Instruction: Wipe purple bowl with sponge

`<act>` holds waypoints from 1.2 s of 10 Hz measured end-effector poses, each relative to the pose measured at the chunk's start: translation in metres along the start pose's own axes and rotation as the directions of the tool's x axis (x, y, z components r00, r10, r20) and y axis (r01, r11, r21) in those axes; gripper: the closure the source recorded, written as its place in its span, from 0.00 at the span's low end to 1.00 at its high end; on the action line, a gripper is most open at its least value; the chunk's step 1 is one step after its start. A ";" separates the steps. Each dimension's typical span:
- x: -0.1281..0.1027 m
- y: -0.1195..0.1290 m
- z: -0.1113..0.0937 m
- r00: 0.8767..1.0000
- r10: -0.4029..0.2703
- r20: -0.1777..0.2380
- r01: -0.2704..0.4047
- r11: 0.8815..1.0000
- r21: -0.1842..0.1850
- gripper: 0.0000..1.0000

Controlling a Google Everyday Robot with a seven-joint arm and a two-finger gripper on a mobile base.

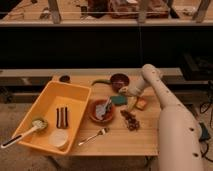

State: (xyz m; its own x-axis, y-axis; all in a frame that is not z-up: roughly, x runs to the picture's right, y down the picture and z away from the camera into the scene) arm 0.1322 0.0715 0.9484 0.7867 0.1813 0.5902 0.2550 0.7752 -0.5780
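**Light wooden table [115, 145]: two-finger gripper [125, 92] low at middle-right, grip state unreadable**

The table stood in front of dark shelving, with a cluttered counter running along the top.

- Far left: a yellow rectangular plastic tray [77, 106] sat angled on the table. It held a white-handled brush with a pale head [25, 132], a dark brown bar [62, 116] and a white round lid-like piece [59, 138].
- Just behind the tray, a small dark round object [64, 78] sat at the back edge.
- Next right: a green elongated item [100, 81] lay at the back. A metal fork [93, 136] lay near the front.
- Between those two sat a wide orange-brown terracotta bowl [93, 117], with a pale utensil [104, 107] lying in it.
- The small dark maroon-purple bowl [119, 80] stood upright at the back, just right of the green item.
- The flat teal-green rectangular sponge [119, 100] lay on the table in front of the purple bowl and apart from it, just beside the terracotta bowl.
- The gripper was between the purple bowl and the sponge, close over the sponge's back-right side. I couldn't tell whether it touched the sponge, whether it was open or closed, or whether it held anything.
- Right of the sponge sat a small yellow-orange block [141, 104], with a cluster of dark brown bits [131, 121] in front of it.
- The white arm [172, 130] came in from the lower right corner.
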 end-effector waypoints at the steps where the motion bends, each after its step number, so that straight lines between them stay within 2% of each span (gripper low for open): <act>1: 0.001 0.000 0.003 1.000 -0.001 -0.002 0.001 1.000 -0.009 0.48; 5: 0.007 0.005 0.006 1.000 0.002 0.006 -0.002 1.000 -0.021 0.88; 6: 0.007 0.009 0.002 1.000 -0.001 0.009 0.001 1.000 -0.020 0.96; 7: 0.006 0.015 -0.008 1.000 -0.006 0.008 0.006 1.000 -0.009 1.00; 9: -0.005 0.024 -0.033 1.000 -0.026 -0.002 0.026 0.999 0.019 1.00; 12: -0.030 0.036 -0.105 0.998 -0.044 -0.040 0.048 0.992 0.118 1.00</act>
State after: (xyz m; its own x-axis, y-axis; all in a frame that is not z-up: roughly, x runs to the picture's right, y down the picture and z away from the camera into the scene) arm 0.1774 0.0306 0.8504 0.7966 0.1229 0.5919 0.2243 0.8492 -0.4781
